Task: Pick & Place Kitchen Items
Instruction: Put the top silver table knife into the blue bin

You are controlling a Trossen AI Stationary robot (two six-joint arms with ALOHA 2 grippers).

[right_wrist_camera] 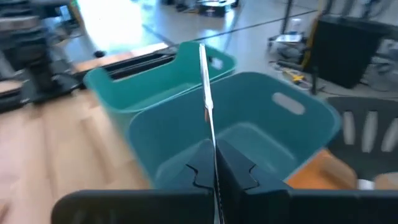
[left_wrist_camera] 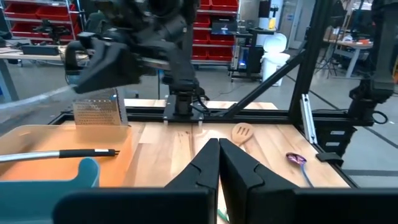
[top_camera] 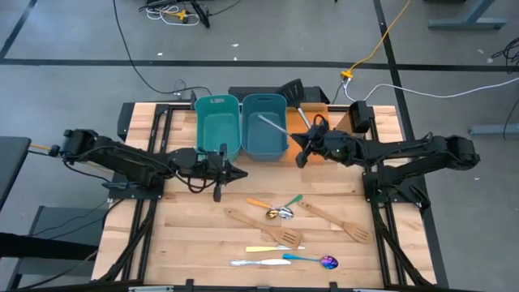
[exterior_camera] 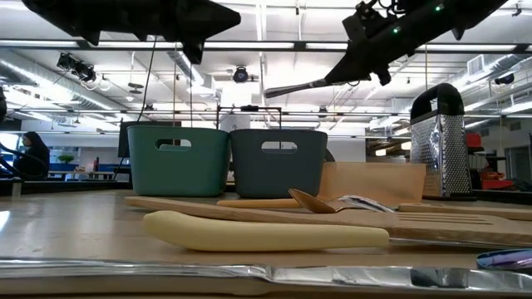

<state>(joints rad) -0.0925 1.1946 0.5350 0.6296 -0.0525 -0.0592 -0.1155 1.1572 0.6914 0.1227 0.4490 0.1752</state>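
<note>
From above, no writing can be read. The right gripper (top_camera: 301, 152), closed on a silver utensil (top_camera: 272, 124), holds it over the darker teal bin (top_camera: 265, 148). In its wrist view, the closed left gripper (left_wrist_camera: 219, 163) holds nothing.

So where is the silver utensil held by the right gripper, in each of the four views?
High view: silver utensil slants over the darker teal bin, held by the right gripper.
Low view: upper middle, a slim rod above that bin.
Left wrist view: blurred pale streak at the left edge.
Right wrist view: upright at centre.
Shared landmark: the darker teal bin.
</note>
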